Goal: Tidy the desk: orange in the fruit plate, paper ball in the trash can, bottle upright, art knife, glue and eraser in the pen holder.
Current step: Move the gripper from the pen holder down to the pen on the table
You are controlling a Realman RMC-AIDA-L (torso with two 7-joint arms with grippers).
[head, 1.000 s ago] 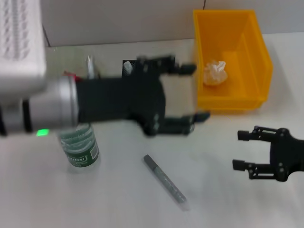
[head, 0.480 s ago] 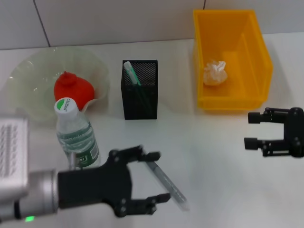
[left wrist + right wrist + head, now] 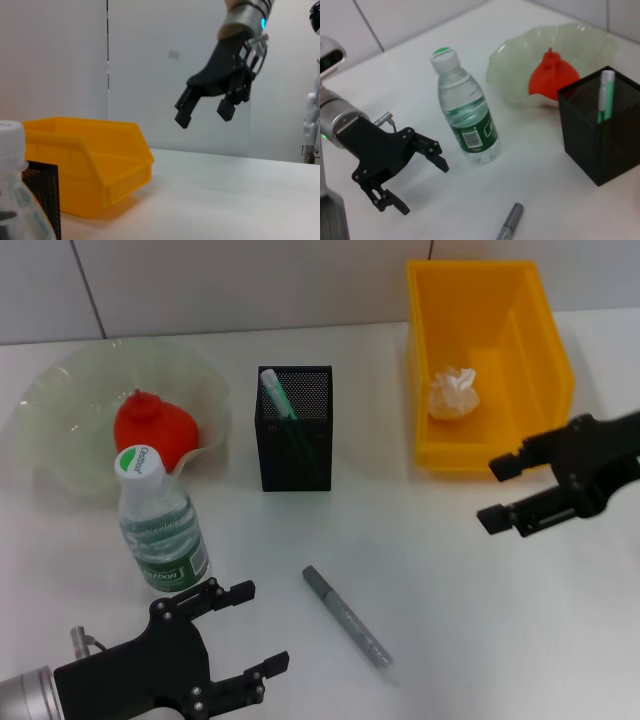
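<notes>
- Left gripper — near the front edge of the table, just in front of the bottle; jaws spread wide, holding nothing.
- Right gripper — raised above the table at the right, just in front of the trash can; jaws wide apart, holding nothing.
- Bottle — stood upright on the table, cap on, in front of the fruit plate.
- Orange — lay inside the fruit plate, toward its near right side.
- Paper ball — rested on the floor of the trash can.
- Pen holder — stood between plate and trash can; a white-and-green stick leaned inside it.
- Grey pen-like tool — lay flat on the table in front of the pen holder, between the two grippers, touching neither.
- Eraser — could not be made out in any view.
</notes>
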